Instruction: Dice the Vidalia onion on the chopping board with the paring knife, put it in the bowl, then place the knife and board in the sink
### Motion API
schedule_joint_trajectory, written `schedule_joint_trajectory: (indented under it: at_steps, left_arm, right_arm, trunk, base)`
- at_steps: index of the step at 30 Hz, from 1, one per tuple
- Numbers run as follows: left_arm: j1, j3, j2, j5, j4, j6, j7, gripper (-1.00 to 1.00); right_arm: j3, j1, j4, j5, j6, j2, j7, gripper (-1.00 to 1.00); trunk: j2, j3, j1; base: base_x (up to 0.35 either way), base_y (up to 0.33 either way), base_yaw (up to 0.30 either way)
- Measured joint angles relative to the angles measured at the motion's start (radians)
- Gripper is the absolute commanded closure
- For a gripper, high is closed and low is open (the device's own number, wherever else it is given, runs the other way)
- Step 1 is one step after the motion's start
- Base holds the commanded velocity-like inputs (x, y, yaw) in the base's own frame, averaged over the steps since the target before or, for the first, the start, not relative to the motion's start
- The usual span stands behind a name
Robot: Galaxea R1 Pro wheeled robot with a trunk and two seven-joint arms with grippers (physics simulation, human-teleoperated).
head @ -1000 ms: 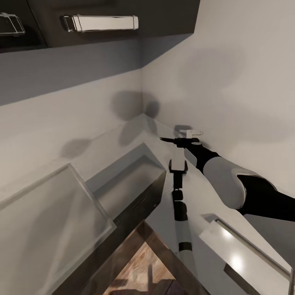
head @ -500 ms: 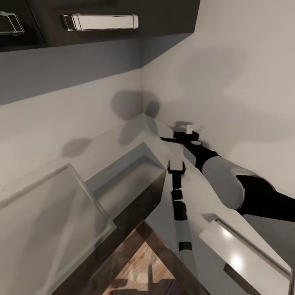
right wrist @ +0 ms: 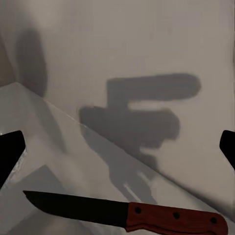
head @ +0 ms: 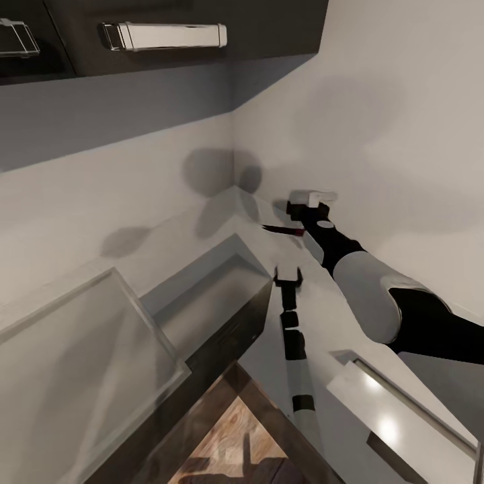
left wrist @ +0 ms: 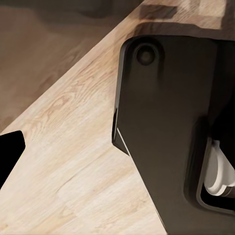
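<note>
The paring knife [head: 282,229] [right wrist: 132,213], dark blade and red handle, lies across the light countertop [head: 225,212] near the wall corner. My right gripper [head: 300,216] hovers right over it. In the right wrist view its fingertips [right wrist: 10,152] stand far apart at the frame's edges, with the knife crossing low between them and untouched by either. My left gripper [head: 289,272] sits lower, its two dark fingers apart and holding nothing. The onion, chopping board and bowl are out of view. A grey rectangular recess [head: 215,296] is set in the countertop; I cannot tell whether it is the sink.
White walls meet in a corner behind the knife [head: 232,154]. Dark upper cabinets with a chrome handle [head: 165,37] hang above. A rimmed grey panel [head: 81,349] lies at the left. Wood floor [left wrist: 63,147] and my black base [left wrist: 161,122] show in the left wrist view.
My right wrist has swung upward toward the wall while the knife has stayed in place, showing more of its red handle. The left gripper has barely shifted.
</note>
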Motion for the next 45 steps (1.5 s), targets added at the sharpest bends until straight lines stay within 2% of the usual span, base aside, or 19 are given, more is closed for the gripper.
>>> schedule_joint_trajectory:
  at_steps: [6,45]
  left_arm:
    - [0.0,0.001,0.0,0.0,0.006,0.0,0.0,-1.0]
    - [-0.001,0.002,0.0,0.0,0.007,0.0,0.0,-1.0]
  right_arm:
    - [-0.001,0.0,-0.004,0.0,-0.028,0.0,0.008,-1.0]
    - [-0.001,0.0,-0.005,-0.001,-0.049,0.003,0.008,-1.0]
  trunk:
    - [0.0,-0.008,0.0]
    - [0.0,-0.071,0.0]
  base:
    - [0.0,0.0,0.0]
    - [0.003,0.0,0.0]
